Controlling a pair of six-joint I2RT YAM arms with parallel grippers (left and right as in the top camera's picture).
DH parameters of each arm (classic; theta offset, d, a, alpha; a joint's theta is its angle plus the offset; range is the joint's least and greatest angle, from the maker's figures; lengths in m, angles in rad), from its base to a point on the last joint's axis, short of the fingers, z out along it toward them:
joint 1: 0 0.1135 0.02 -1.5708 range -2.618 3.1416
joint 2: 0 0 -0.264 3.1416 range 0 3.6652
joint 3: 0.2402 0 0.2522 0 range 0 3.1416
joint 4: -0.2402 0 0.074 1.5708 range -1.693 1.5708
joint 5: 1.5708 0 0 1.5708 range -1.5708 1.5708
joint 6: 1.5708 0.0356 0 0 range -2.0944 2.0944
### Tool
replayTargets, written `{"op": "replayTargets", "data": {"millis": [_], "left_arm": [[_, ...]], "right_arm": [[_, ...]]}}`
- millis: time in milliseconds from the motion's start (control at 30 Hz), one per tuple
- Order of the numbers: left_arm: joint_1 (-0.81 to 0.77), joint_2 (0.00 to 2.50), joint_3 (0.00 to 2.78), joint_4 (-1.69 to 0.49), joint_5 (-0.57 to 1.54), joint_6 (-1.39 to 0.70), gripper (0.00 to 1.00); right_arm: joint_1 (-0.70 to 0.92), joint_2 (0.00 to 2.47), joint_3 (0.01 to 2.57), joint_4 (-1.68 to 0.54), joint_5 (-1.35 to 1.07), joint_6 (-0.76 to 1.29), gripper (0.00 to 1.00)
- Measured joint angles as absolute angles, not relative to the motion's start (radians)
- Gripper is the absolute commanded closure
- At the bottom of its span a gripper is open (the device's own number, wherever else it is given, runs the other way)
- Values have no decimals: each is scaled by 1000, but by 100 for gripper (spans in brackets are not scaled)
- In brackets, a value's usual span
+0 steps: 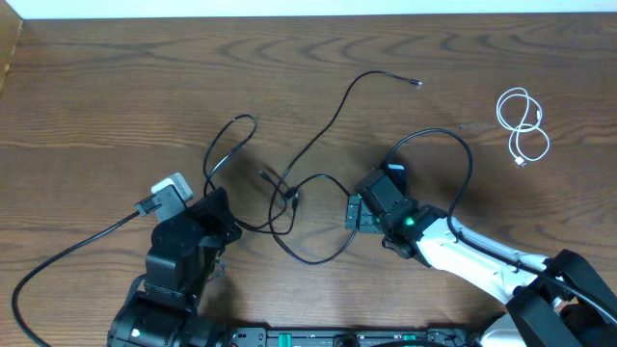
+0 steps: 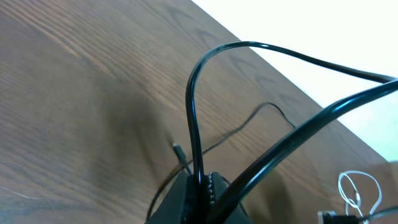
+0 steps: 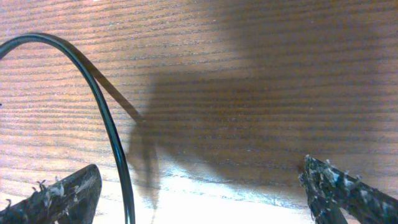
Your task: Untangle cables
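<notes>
1. Table (image 1: 116,87): brown wood with a clear grain, matt, faint sheen.
2. Black cables (image 1: 318,145): smooth, glossy plastic sheath.
3. White cable (image 1: 522,120): smooth, slightly shiny.
4. Right gripper (image 3: 200,180) fingers (image 3: 351,193): dark, rough, speckled, frayed at the edges.
5. Arm shell (image 1: 463,253): smooth, glossy white plastic.

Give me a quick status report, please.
Left gripper shut on black cable. Right gripper open, a cable strand between its fingers. Black cables crossed mid-table; white cable apart, far right.
</notes>
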State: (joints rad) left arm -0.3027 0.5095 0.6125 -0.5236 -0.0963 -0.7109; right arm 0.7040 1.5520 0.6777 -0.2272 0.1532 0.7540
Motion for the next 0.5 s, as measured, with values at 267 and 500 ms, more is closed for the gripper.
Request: {"op": "replayTargets", "data": {"millis": [267,500], "left_arm": [[-303,509,613,-556,25,-711,93],[-303,509,613,-630,55,-711,93]], "right_arm": [[704,1552,678,-227,153,754,1],[704,1552,678,-227,154,754,1]]}}
